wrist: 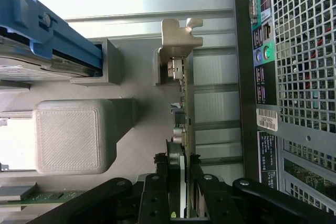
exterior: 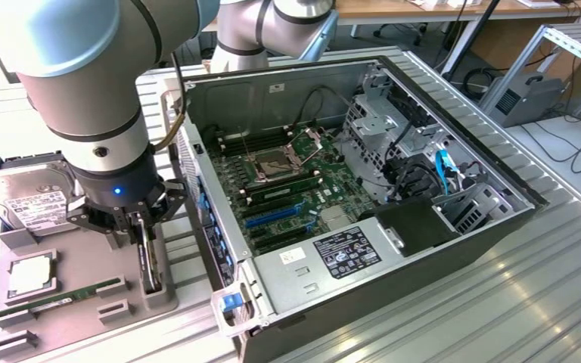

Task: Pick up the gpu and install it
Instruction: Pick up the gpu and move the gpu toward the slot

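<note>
The gpu (exterior: 150, 261) stands on its edge in the grey holder tray (exterior: 88, 261), beside the open computer case (exterior: 392, 249). My gripper (exterior: 134, 227) comes straight down on it. In the wrist view the dark card (wrist: 185, 108) runs away from me, ending in its beige bracket (wrist: 180, 36). The black fingers (wrist: 160, 182) press against both faces of the card, so my gripper (wrist: 178, 184) is shut on it. The card's lower edge still sits in the tray's slot.
A hard drive (exterior: 28, 198), a CPU (exterior: 30, 278) and a green RAM stick (exterior: 58, 296) lie on the same tray. The case's side is open, showing the motherboard with blue slots (exterior: 270, 217). Its perforated rear wall (wrist: 299, 77) stands close beside the card.
</note>
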Robot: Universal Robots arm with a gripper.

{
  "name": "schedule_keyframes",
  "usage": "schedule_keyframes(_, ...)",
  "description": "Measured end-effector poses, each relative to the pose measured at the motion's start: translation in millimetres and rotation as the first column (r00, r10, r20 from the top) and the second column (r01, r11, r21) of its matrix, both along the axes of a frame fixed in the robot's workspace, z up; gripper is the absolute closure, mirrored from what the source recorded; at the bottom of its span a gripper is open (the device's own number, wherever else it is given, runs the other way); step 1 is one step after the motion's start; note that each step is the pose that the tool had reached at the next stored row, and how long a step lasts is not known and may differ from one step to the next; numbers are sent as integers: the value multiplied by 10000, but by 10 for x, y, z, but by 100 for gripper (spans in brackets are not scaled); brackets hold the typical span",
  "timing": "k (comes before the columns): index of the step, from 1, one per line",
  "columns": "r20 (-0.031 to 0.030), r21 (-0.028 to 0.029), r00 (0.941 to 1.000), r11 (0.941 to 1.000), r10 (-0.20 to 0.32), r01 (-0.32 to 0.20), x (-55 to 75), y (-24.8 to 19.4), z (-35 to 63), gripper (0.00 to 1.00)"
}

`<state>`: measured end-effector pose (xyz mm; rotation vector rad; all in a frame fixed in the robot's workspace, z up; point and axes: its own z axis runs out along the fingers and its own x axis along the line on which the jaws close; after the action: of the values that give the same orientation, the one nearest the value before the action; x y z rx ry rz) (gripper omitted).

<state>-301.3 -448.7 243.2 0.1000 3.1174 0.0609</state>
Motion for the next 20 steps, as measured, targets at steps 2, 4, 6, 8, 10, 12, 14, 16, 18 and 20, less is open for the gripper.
schedule_keyframes(2, -1, -2, 10000, 10000, 0, 0, 0, 0, 8, 73)
schedule_keyframes(4, -2, -3, 10000, 10000, 0, 0, 0, 0, 18, 73)
schedule_keyframes(6, -1, -6, 10000, 10000, 0, 0, 0, 0, 33, 73)
schedule_keyframes(8, -1, -6, 10000, 10000, 0, 0, 0, 0, 52, 73)
schedule_keyframes(10, -1, -6, 10000, 10000, 0, 0, 0, 0, 67, 73)
schedule_keyframes(12, -1, -6, 10000, 10000, 0, 0, 0, 0, 79, 73)
schedule_keyframes(14, -1, -7, 10000, 10000, -1, 1, 0, 0, 95, 73)
schedule_keyframes(16, -1, -7, 10000, 10000, 0, 0, 0, 0, 111, 73)
schedule_keyframes(18, -2, -7, 10000, 10000, -1, 1, 0, 0, 126, 73)
schedule_keyframes(20, -1, -7, 10000, 10000, -1, 1, 0, 0, 139, 73)
